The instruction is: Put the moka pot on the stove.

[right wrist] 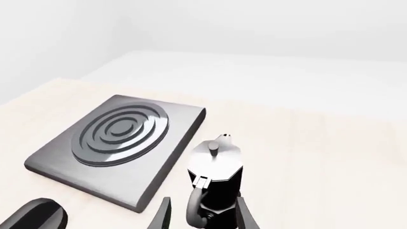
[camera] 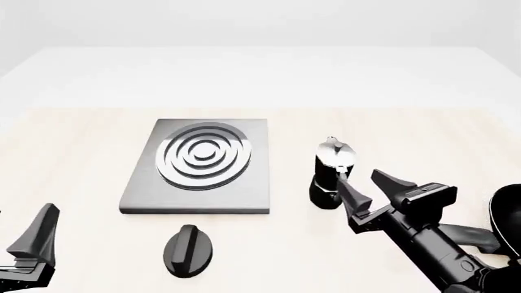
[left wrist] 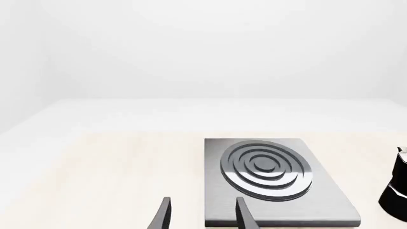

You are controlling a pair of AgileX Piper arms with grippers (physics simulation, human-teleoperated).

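Now my right pincer (camera: 366,186) gapes wide just in front of the moka pot (camera: 330,174), lined up on its handle, pot standing on the desk (camera: 73,152) beside the stove (camera: 199,165).

Both grippers (camera: 376,185) (camera: 41,235) spread wide.

In the front view, the left gripper (camera: 36,244) is cut off at the lower left corner, its arm out of frame. A frying pan (camera: 509,213) shows only as a black arc at the right edge. In the left wrist view, the moka pot (left wrist: 397,186) is sliced by the frame's edge. In the right wrist view, a black knob (right wrist: 35,217) is cropped, and the pot's base falls below the frame.
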